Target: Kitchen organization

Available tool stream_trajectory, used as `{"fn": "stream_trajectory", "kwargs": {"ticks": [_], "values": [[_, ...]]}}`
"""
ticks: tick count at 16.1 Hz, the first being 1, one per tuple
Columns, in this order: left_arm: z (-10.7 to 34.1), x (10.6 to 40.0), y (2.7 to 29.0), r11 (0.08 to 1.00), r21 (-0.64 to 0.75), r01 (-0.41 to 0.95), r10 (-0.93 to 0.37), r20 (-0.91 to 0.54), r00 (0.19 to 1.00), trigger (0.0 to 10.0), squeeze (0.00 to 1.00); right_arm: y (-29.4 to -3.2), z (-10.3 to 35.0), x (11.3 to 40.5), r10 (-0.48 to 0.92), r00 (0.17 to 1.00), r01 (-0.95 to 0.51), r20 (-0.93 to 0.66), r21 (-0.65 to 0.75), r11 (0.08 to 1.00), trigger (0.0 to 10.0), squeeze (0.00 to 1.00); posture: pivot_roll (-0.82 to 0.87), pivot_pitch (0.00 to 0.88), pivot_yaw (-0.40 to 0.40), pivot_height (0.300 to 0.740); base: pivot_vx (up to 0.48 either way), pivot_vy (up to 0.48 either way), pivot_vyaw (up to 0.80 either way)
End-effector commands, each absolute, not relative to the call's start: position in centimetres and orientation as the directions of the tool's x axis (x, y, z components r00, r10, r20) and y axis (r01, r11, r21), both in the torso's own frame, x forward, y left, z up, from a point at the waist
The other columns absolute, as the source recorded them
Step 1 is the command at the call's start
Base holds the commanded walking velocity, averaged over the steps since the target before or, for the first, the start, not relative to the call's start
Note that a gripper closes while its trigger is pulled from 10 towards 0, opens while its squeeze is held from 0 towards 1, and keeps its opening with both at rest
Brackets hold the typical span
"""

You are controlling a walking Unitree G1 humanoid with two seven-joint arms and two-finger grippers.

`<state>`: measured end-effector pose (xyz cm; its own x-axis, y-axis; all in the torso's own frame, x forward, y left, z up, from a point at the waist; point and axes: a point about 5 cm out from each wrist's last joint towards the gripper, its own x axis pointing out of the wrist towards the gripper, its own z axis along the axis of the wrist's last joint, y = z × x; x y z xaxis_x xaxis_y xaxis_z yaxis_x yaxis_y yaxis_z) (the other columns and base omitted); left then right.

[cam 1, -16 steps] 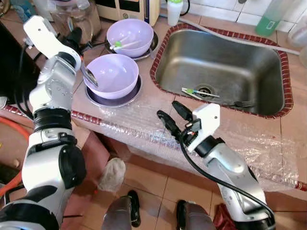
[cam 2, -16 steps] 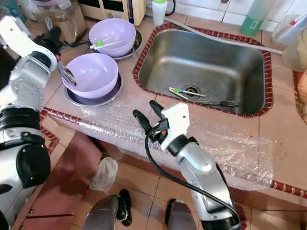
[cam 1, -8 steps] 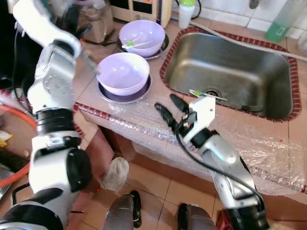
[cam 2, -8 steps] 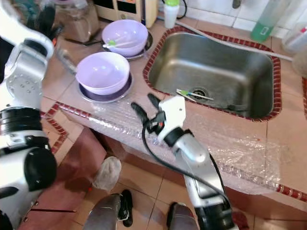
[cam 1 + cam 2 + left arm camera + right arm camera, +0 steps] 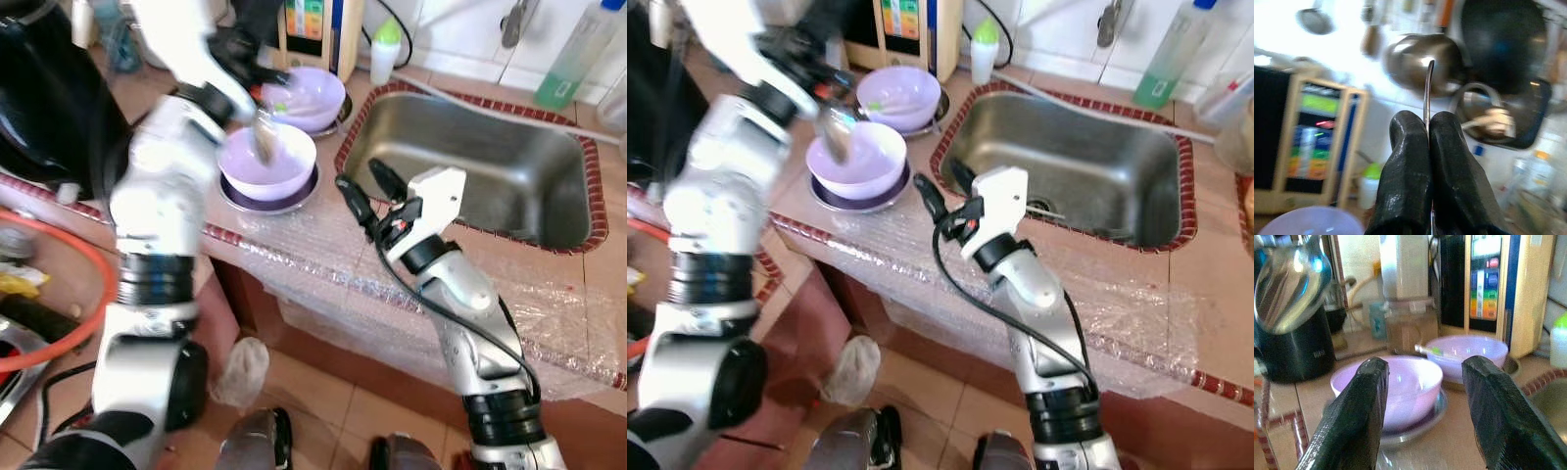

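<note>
Two lilac bowls stand on metal plates on the tiled counter: a near bowl (image 5: pixel 269 166) and a far bowl (image 5: pixel 309 96) with a white and green utensil in it. My left gripper (image 5: pixel 1427 147) is shut on the thin handle of a metal spoon (image 5: pixel 263 137). The spoon hangs blurred just above the near bowl. My right gripper (image 5: pixel 367 191) is open and holds nothing. It hovers over the counter edge between the near bowl and the steel sink (image 5: pixel 470 171). In the right wrist view its fingers (image 5: pixel 1354 416) frame the near bowl (image 5: pixel 1396 387), with the spoon (image 5: pixel 1290 284) above it.
Bubble wrap (image 5: pixel 323 269) covers the counter's front edge. A box appliance (image 5: pixel 313 24), a white bottle (image 5: pixel 389 49), a green bottle (image 5: pixel 566 54) and a tap (image 5: pixel 511 22) line the back wall. A black pot (image 5: pixel 54 108) sits at the left, with an orange hose (image 5: pixel 69 323) lower down.
The camera has swung and shifted. My left arm has raised the spoon from the rim of the near bowl to above it. My right gripper has risen closer to the bowls, still open.
</note>
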<state>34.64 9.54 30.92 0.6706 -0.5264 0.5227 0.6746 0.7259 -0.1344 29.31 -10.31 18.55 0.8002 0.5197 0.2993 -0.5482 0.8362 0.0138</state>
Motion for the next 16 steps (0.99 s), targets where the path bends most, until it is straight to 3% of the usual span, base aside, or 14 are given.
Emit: {"fn": "stream_trajectory", "kwargs": {"ticks": [1,4,5,7,11,16], "values": [[31.1,34.0,9.0,0.701,-0.096,0.706,-0.563,0.534,0.631,0.0,0.00,-10.7,18.9,29.5,0.511,0.800,-0.547,0.314,0.032,0.837,10.0,0.00,-0.01,0.007,0.067,0.740,0.000,0.000,0.00],[29.6,33.2,7.0,0.597,-0.071,0.799,-0.682,0.480,0.552,0.0,0.00,-11.4,19.9,30.0,0.508,0.791,-0.553,0.342,0.040,0.833,10.0,0.00,-0.02,0.010,0.070,0.740,0.000,0.000,0.00],[29.2,33.7,7.1,0.626,-0.104,0.773,-0.638,0.501,0.585,0.0,0.00,-11.9,20.2,30.2,0.497,0.795,-0.548,0.348,0.060,0.834,10.0,0.00,-0.02,0.010,0.070,0.740,0.000,0.000,0.00],[28.9,33.6,7.1,0.630,-0.101,0.770,-0.615,0.541,0.574,0.0,0.00,-12.0,20.3,30.1,0.518,0.782,-0.574,0.346,0.077,0.815,10.0,0.00,-0.02,0.011,0.069,0.740,0.000,0.000,0.00],[28.2,33.1,6.2,0.558,-0.142,0.817,-0.633,0.565,0.530,0.0,0.00,-12.3,20.9,29.6,0.628,0.698,-0.702,0.345,0.150,0.697,10.0,0.00,-0.03,0.018,0.067,0.740,0.000,0.000,0.00],[26.7,32.2,4.0,0.338,-0.238,0.910,-0.720,0.558,0.413,0.0,0.00,-13.7,22.0,29.5,0.711,0.602,-0.797,0.364,0.222,0.561,10.0,0.00,-0.04,0.030,0.069,0.740,0.000,0.000,0.00]]}}
